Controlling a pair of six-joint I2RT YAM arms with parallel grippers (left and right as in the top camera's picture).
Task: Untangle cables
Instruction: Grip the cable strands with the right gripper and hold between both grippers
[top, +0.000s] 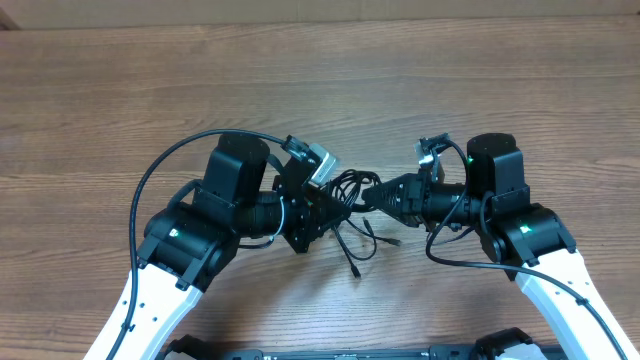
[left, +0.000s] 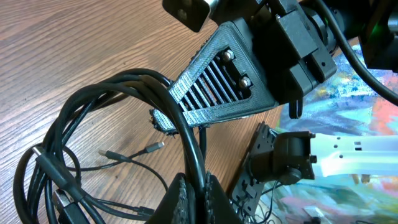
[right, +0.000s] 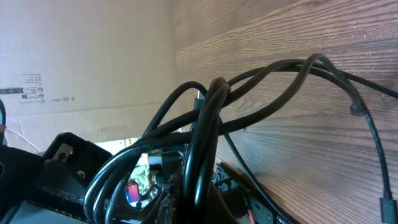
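Jaws of the left gripper (left: 195, 200) are closed on a black strand of the cables (left: 130, 82). The strand runs up between the two pads at the bottom centre of the left wrist view. Jaws of the right gripper (left: 165, 119) are clamped on the same bundle where the loops cross, at the centre of that view. In the right wrist view the fingertips are dark and cut off by the lower edge; only the strands entering them are clear. In the overhead view both grippers meet at frame centre, wrists turned inward, covering most of the knot. Loose ends hang above the wooden table (top: 320, 90) below them. One silver-tipped plug (left: 157, 147) hangs in the air.
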